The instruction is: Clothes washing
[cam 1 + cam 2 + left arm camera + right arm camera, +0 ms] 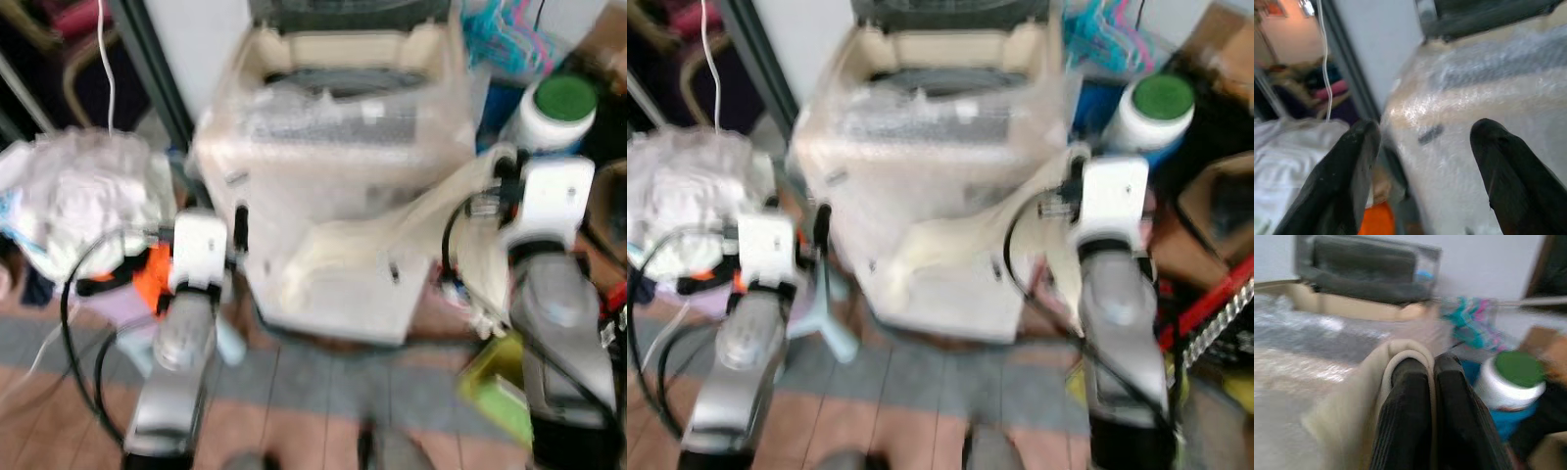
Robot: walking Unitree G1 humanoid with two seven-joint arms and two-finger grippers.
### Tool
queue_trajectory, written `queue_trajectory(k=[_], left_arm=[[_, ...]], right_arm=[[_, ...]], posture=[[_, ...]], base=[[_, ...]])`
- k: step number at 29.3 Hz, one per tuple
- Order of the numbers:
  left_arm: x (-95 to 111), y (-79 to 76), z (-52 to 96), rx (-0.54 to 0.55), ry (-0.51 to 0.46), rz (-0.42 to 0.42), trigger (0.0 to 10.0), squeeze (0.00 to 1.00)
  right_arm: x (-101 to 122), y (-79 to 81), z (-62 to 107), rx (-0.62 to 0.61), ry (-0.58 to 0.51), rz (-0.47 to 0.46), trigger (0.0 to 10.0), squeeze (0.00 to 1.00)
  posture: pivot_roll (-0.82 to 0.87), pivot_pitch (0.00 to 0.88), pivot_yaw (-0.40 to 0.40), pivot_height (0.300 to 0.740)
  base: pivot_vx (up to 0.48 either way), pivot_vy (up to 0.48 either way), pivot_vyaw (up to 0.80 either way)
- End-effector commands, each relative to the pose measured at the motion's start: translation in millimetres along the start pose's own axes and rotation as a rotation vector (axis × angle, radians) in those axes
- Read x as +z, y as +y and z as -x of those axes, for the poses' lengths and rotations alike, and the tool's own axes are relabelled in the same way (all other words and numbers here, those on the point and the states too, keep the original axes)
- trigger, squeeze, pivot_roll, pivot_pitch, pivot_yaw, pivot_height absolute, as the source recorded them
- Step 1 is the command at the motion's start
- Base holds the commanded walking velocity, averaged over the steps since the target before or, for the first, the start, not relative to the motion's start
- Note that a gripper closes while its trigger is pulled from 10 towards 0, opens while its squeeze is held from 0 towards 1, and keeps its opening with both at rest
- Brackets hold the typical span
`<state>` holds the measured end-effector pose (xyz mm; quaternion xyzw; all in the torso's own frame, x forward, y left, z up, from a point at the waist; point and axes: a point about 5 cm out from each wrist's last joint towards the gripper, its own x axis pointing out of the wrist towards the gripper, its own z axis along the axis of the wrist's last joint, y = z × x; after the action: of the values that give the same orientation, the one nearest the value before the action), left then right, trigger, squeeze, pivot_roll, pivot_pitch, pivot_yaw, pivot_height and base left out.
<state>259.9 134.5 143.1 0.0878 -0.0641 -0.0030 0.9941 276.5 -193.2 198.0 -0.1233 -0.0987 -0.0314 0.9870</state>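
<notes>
Right end effector (1431, 382) pinching cream garment (1352, 406), draped beside washing machine (333, 127)

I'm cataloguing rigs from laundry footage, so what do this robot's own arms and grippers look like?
Both the left arm and the right arm have rounded silver forearms that end in boxy white wrist blocks, with black cables looping beside them. The left gripper and the right gripper each have two long black fingers, rounded at the tips.

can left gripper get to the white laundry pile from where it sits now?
Probably yes. The left gripper is open and holds nothing, and the white laundry pile lies just to its left, beside the washing machine, with nothing visible between them.
</notes>
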Motion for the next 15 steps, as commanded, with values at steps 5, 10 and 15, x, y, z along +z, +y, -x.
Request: queue_trajectory(k=[5,10,15], left_arm=[[-5.3,10.8,6.2,0.029,0.038,0.008,10.0,0.00],[-8.2,11.9,8.8,0.026,0.050,0.008,10.0,0.00],[-13.7,12.5,13.3,0.028,0.082,0.030,10.0,0.00]], right_arm=[[-18.4,12.2,15.1,-0.002,0.144,-0.209,10.0,0.00],[-28.8,20.1,26.7,-0.039,0.223,-0.292,10.0,0.00],[-29.1,25.5,29.7,-0.013,0.204,-0.313,10.0,0.00]], posture=[[-0.05,0.067,0.103,0.740],[-0.05,0.058,0.101,0.740],[-0.05,0.044,0.102,0.740]], base=[[0.000,0.480,0.00],[0.000,0.480,0.00],[0.000,0.480,0.00]])
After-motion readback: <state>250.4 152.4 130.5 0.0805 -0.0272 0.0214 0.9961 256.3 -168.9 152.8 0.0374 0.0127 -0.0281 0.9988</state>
